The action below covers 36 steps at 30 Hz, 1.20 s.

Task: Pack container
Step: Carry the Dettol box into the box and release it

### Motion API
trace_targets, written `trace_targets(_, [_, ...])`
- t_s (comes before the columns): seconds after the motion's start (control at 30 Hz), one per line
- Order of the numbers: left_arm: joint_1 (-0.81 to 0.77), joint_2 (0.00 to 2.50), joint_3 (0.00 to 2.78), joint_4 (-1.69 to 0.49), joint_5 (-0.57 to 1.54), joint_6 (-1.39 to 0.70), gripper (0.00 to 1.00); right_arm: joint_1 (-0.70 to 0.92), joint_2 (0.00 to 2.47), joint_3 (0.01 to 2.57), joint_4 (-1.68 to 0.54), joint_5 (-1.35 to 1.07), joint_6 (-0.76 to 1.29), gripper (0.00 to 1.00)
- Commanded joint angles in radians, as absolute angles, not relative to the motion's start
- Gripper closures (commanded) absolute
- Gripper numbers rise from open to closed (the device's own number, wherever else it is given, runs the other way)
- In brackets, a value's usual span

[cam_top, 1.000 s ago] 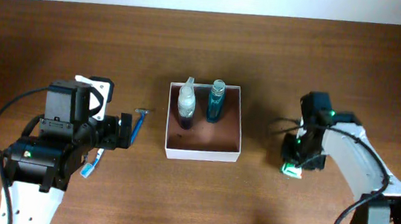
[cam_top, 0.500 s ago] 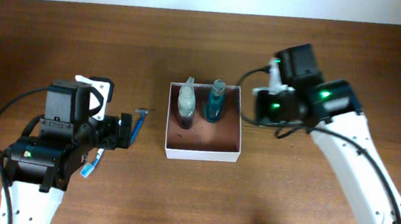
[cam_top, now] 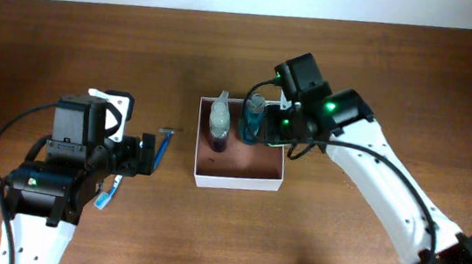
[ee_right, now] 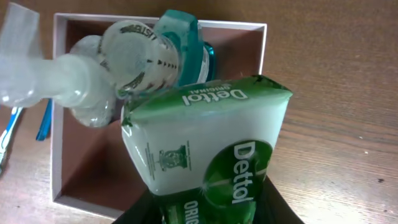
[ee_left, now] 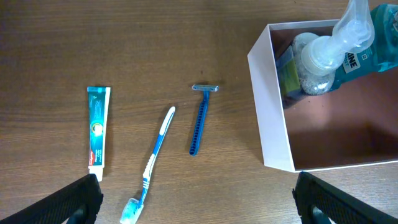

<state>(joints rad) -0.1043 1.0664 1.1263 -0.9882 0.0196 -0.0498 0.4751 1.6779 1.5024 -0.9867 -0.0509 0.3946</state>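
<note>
Soap at the right rim, bare floor to its near left

The right gripper is clamped on a green-and-white Dettol soap bar and hangs at the far right edge of the container, which sits mid-table. The far half of the box is taken by a clear pump bottle and a teal bottle, the latter just beside the bar. The bare reddish floor therefore lies toward the near side and a little left of the jaws (by my reading, that shift decides the drop). The left gripper has its jaws wide apart and empty, well left of the box, above the razor, toothbrush and toothpaste.
</note>
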Motion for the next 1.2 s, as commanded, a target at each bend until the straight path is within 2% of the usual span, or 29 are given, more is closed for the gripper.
trace_targets(0.0, [-0.102,1.066,1.144,-0.989,0.030,-0.056,0.01,0.484,1.708,1.520,-0.978,-0.045,0.421,0.93])
trace_targets(0.13, [-0.102,1.066,1.144,-0.989,0.030,-0.056,0.01,0.484,1.733,1.520,-0.978,-0.045,0.421,0.90])
trace_targets(0.2, [-0.102,1.066,1.145,-0.990,0.030,-0.056,0.01,0.484,1.744,1.520,-0.979,-0.045,0.421,0.80])
trace_targets(0.23, [-0.102,1.066,1.144,-0.989,0.030,-0.056,0.01,0.484,1.749,1.520,-0.979,-0.045,0.421,0.72])
trace_targets(0.27, [-0.102,1.066,1.144,-0.989,0.030,-0.056,0.01,0.484,1.752,1.520,-0.979,-0.046,0.421,0.70])
trace_targets(0.4, [-0.102,1.066,1.144,-0.990,0.030,-0.056,0.01,0.484,1.759,1.520,-0.979,-0.045,0.420,0.68])
trace_targets(0.57, [-0.102,1.066,1.144,-0.990,0.030,-0.056,0.00,0.484,1.759,1.520,-0.979,-0.045,0.420,0.47])
trace_targets(0.83, [-0.102,1.066,1.144,-0.991,0.030,-0.056,0.00,0.484,1.740,1.520,-0.992,-0.008,0.398,0.46])
trace_targets(1.03, [-0.102,1.066,1.144,-1.005,0.030,-0.056,0.01,0.456,1.588,1.521,-1.036,0.233,0.463,0.39])
trace_targets(1.1, [-0.102,1.066,1.144,-1.005,0.030,-0.056,0.01,0.411,1.535,1.521,-1.055,0.276,0.490,0.32])
trace_targets(1.17, [-0.102,1.066,1.144,-1.005,0.030,-0.056,0.01,0.345,1.491,1.521,-1.072,0.278,0.502,0.20])
